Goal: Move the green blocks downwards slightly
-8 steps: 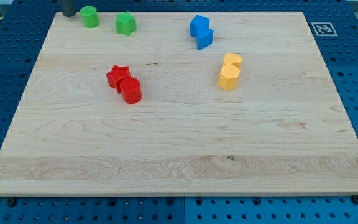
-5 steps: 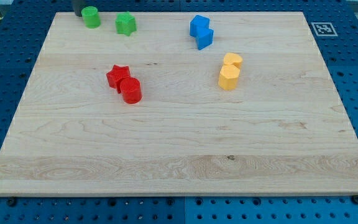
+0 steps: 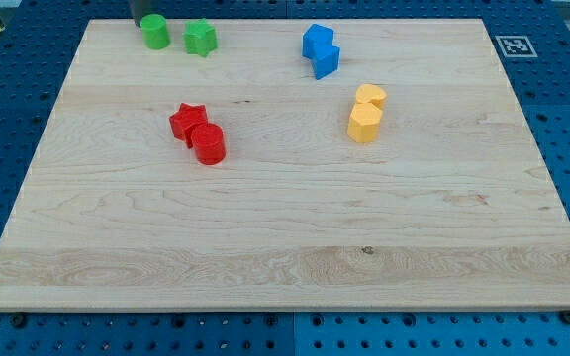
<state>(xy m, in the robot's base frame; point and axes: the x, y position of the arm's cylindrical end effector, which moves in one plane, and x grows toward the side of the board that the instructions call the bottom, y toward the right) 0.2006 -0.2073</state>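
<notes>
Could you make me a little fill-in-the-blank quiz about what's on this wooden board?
1. The dark rod's tip sits at the view's top edge, right beside the ____ cylinder.
2. The star-shaped block near the board's middle is ____.
3. The two blocks farthest toward the view's right are ____.
4. The blocks of each colour number ____.

Missing words: green; red; yellow; two

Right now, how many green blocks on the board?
2, both near the view's top-left edge: a green cylinder on the left, with my tip just above-left of it, and a green star-like block to its right. None look hidden.
</notes>
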